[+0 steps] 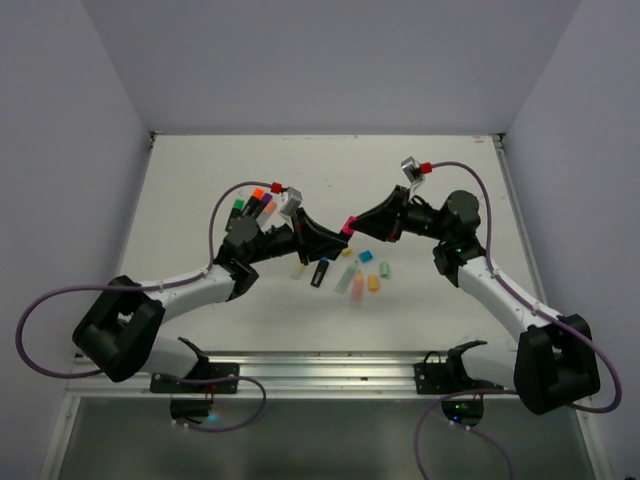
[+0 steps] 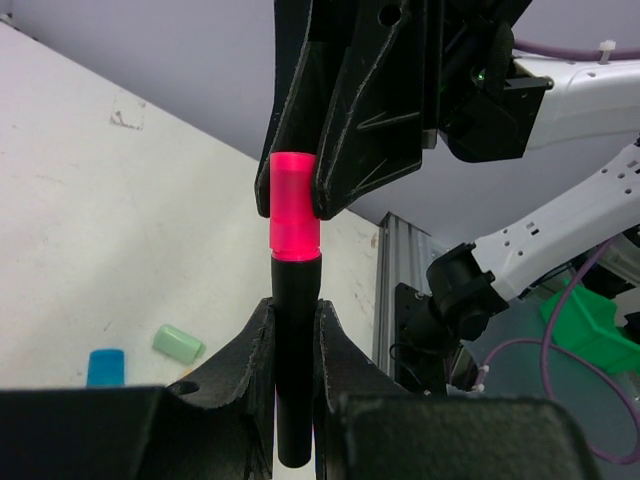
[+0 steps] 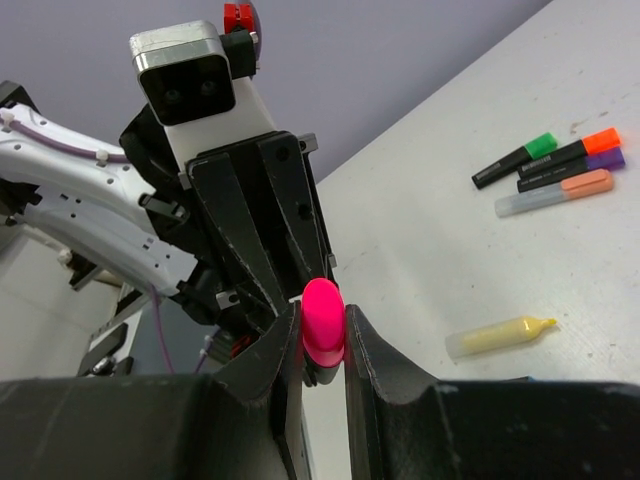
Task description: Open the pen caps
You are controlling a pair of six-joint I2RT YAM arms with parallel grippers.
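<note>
Now my left fingers (image 2: 250, 350) pinch the pen (image 2: 296, 300) and my right fingers (image 3: 372, 352) its pink cap (image 3: 322, 310); the pen axis runs straight between them, so I should pull apart.

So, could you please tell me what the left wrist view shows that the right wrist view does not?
Only the left wrist view shows the pen's black body clamped between the left jaws, plus a loose blue cap and a mint cap on the table. Only the right wrist view shows four capped pens lying together and an uncapped yellow pen apart from them. Both show the pink cap gripped by the right jaws.
</note>
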